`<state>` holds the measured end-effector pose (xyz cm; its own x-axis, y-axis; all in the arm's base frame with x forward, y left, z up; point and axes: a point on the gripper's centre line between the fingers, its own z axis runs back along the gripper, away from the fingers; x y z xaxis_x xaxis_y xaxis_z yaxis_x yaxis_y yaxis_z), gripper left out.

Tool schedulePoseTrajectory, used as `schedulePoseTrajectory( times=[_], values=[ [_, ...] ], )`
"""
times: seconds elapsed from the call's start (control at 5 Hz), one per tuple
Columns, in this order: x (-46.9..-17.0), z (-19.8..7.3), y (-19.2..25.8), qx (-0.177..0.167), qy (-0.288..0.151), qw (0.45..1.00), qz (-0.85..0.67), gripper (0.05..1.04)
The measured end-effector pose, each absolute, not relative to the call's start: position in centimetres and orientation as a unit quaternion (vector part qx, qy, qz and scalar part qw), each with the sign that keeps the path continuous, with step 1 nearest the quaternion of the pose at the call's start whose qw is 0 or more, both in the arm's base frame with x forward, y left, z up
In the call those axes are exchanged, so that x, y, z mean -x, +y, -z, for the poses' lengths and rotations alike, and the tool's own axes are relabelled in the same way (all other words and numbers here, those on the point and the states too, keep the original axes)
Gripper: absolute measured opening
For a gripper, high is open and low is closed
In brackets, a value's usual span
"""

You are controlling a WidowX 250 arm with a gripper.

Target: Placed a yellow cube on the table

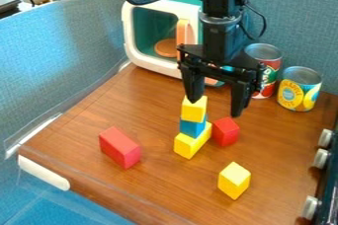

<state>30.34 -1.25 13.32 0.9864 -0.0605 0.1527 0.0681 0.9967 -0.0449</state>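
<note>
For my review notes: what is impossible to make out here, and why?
All in the camera view:
- Contact between the gripper and the top yellow cube: one finger overlaps the cube's upper edge.
- The top of the blue block: under that cube.
- Part of the toy oven: behind the arm.
- Part of the red can: behind the gripper.
- Most of the dark appliance: cut off by the right edge.
</note>
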Motion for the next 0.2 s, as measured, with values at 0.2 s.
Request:
schedulePoseTrajectory(
  times=[0.2],
  values=[
    [-30.34, -13.32, -1.27, 0.026, -0.076, 0.996, 0.032, 1.0]
  ],
)
